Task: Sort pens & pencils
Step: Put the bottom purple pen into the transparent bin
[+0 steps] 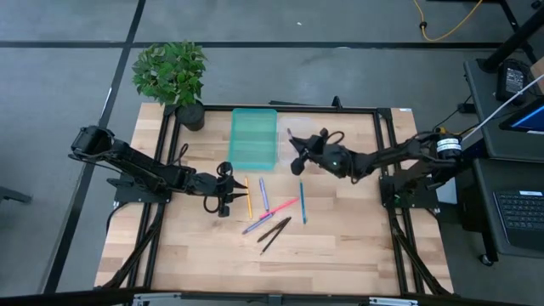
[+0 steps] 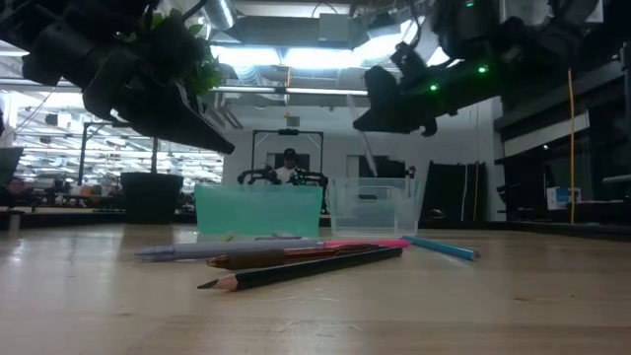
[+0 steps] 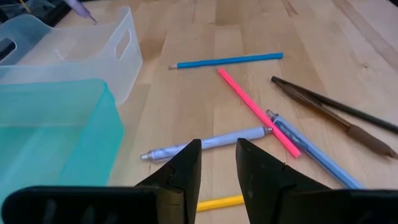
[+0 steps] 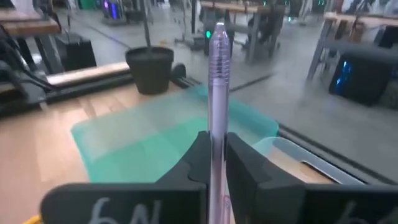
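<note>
Above wooden table (image 1: 340, 255), right fingers (image 4: 214, 155) pinch purple pen (image 4: 218, 93) upright; left fingers (image 3: 217, 168) parted.

Eight pens and pencils in all: seven lie on the surface (image 1: 340, 255), and one purple pen (image 4: 218, 93) stands upright. Two trays: one teal (image 1: 254, 136), one clear (image 3: 74, 46). One potted plant (image 1: 172, 76).

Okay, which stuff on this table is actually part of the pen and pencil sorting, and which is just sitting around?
Part of the job:
- pens and pencils scattered on the table
- purple pen clamped in the right gripper
- teal tray
- clear tray
- left gripper, open above the yellow pencil

Just lying about:
- potted plant
</note>
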Controlling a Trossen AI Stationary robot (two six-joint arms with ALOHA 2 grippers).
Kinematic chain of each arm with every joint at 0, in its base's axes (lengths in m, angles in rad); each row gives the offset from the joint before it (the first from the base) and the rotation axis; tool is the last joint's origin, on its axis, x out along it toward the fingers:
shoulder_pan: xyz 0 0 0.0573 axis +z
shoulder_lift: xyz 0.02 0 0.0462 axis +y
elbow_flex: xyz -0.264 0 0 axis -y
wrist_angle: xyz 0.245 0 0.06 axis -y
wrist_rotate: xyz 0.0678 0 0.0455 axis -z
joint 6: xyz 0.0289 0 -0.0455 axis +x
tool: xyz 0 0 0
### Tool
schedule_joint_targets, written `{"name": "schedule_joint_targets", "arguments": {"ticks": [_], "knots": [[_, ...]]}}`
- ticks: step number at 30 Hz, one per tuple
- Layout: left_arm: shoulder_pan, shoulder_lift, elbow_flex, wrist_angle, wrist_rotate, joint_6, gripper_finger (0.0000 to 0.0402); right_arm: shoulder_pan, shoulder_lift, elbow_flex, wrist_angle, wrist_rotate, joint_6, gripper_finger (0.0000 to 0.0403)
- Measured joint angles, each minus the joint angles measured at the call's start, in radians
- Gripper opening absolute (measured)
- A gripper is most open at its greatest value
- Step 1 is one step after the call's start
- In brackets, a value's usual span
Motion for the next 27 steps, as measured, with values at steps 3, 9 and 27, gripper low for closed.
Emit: {"name": "schedule_joint_targets", "arguments": {"ticks": [3,9,27], "knots": [[0.0,0.0,0.0,-0.005,0.0,-0.019,0.0094,-0.05,0.0,0.069,-0.188,-0.069,0.046,0.0029],[-0.006,0.0,0.0,-0.024,0.003,-0.019,0.0094,-0.099,0.0,0.206,-0.512,-0.09,0.088,0.0029],[-0.006,0.0,0.0,-0.023,0.032,-0.019,0.0094,-0.166,0.0,0.408,-0.957,-0.303,0.121,0.0029]]}}
